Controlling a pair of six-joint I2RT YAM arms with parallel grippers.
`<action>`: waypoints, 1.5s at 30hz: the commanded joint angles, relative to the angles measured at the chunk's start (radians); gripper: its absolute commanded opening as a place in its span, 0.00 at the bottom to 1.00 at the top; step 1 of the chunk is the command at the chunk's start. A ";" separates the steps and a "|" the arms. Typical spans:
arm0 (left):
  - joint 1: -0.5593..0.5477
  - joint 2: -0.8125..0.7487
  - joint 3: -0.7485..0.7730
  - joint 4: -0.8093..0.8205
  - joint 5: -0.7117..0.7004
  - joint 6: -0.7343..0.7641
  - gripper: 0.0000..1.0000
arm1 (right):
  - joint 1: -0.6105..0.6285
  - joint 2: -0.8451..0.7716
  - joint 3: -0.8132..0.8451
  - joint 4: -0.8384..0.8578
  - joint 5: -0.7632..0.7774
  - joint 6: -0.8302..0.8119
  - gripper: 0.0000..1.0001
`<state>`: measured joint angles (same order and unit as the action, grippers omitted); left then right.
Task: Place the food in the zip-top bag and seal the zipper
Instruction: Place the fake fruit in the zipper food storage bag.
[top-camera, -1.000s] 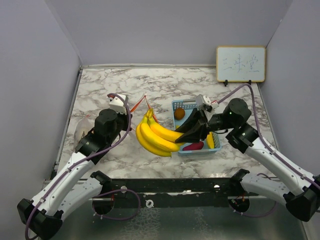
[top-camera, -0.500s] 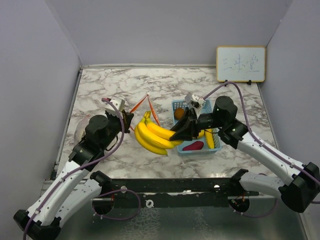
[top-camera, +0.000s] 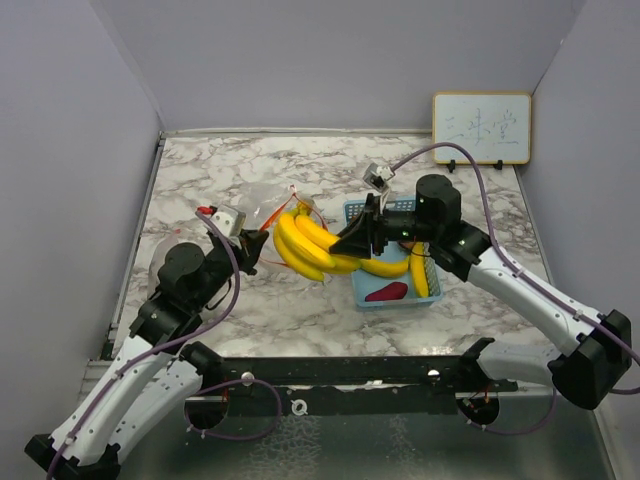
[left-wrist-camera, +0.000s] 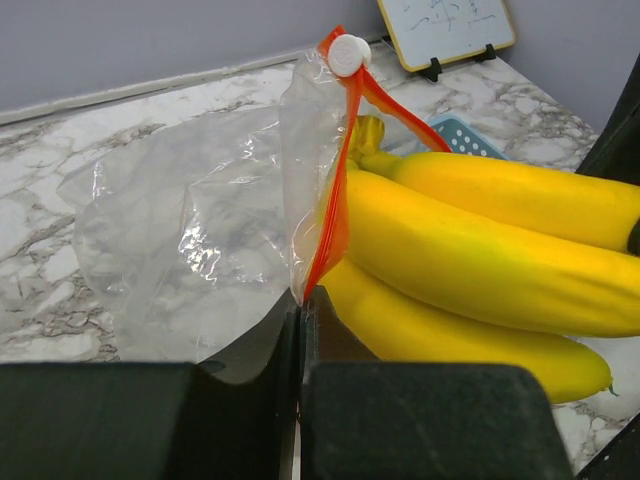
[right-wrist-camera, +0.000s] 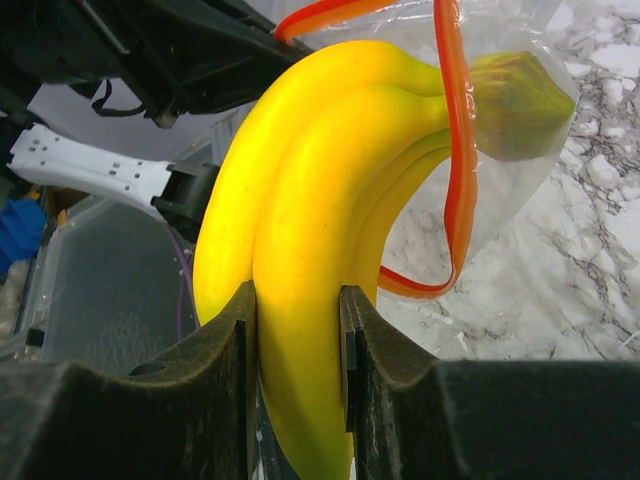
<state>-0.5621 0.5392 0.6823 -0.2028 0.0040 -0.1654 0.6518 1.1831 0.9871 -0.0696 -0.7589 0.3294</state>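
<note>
A yellow banana bunch (top-camera: 308, 246) hangs in my right gripper (top-camera: 345, 243), which is shut on one banana (right-wrist-camera: 320, 250) near its middle. The clear zip-top bag (left-wrist-camera: 190, 240) has an orange zipper rim (right-wrist-camera: 455, 150) and a white slider (left-wrist-camera: 349, 53). My left gripper (left-wrist-camera: 300, 300) is shut on the orange rim and holds the mouth up, left of the bananas (left-wrist-camera: 480, 260). The bunch's stem end (right-wrist-camera: 520, 100) sits inside the bag mouth. In the top view the left gripper (top-camera: 262, 238) is just left of the bunch. A magenta tuber (top-camera: 387, 292) and another banana (top-camera: 421, 276) lie in the basket.
The light-blue basket (top-camera: 356, 299) stands right of centre, partly under my right arm. A small whiteboard (top-camera: 481, 128) leans at the back right. Grey walls close in the marble table (top-camera: 330, 160) on three sides.
My right gripper has carried the bananas down and left, so the stem end is now in the bag mouth. My left gripper has risen a little while holding the bag rim.
</note>
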 joint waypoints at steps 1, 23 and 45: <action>0.005 0.034 0.011 0.045 0.080 -0.003 0.00 | -0.002 0.028 0.055 -0.047 0.140 0.053 0.02; 0.004 0.247 0.054 0.224 0.258 -0.194 0.00 | 0.027 0.127 0.078 0.034 0.424 0.126 0.02; 0.005 0.364 0.095 0.406 0.244 -0.288 0.00 | 0.176 0.052 -0.142 0.637 0.451 -0.045 0.02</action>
<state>-0.5518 0.8841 0.7540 0.1513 0.1917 -0.4088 0.8116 1.2877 0.8612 0.3264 -0.3458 0.3340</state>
